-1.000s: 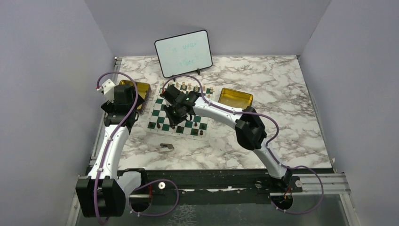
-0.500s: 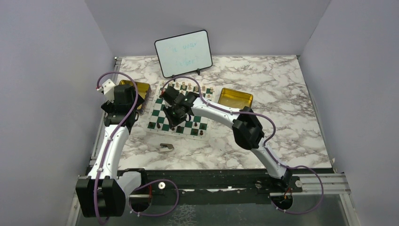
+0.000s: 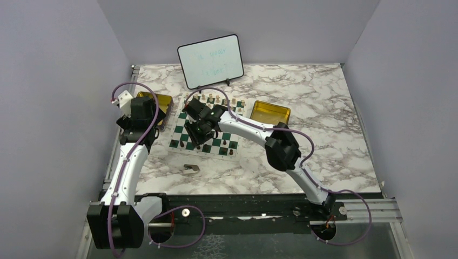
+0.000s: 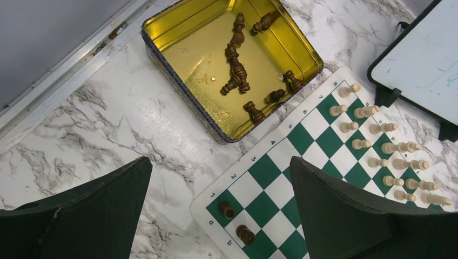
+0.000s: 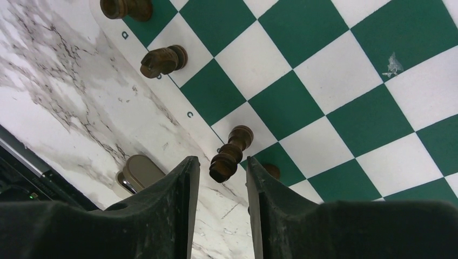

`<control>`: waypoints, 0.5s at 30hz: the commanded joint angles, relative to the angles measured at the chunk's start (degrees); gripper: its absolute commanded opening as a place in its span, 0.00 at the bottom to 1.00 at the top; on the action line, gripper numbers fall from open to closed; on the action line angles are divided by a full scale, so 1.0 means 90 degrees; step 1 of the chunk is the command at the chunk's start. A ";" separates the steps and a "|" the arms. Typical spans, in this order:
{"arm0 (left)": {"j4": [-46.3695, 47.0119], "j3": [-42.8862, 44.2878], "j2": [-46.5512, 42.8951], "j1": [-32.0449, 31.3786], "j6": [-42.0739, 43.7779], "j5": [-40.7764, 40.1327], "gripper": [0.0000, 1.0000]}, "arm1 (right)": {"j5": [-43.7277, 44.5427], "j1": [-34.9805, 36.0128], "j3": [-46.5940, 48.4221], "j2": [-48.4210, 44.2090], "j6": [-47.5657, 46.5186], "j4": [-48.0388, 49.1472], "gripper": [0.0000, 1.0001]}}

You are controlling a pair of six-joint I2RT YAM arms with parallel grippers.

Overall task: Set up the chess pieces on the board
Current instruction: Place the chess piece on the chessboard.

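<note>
The dark piece stands on a white edge square of the board. Its top sits between the fingers of the right pincer.

Right pincer: the jaws are slightly apart. A thin gap shows on each side of the piece, so it is not clamped.

A second dark piece and a third stand along the same edge, beyond the fingertips. A grey scrap lies off the board, just beside one finger.

Left pincer: the jaws are wide apart and hold nothing. It is poised to the left of the board.

Beyond the left fingertips, a gold tin holds loose dark pieces. Light pieces stand in two rows at the board's far edge.
</note>
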 commanded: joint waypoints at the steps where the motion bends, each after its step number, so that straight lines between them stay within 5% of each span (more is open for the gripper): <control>1: 0.0119 0.0074 -0.0063 0.0021 0.0163 0.0373 0.99 | -0.0081 -0.0036 0.0252 -0.0047 0.0018 -0.0068 0.43; 15: 0.0112 0.0192 0.0114 0.0021 0.0594 0.1133 0.99 | 0.0637 -0.0061 -0.0798 -0.1292 0.0077 0.0446 0.63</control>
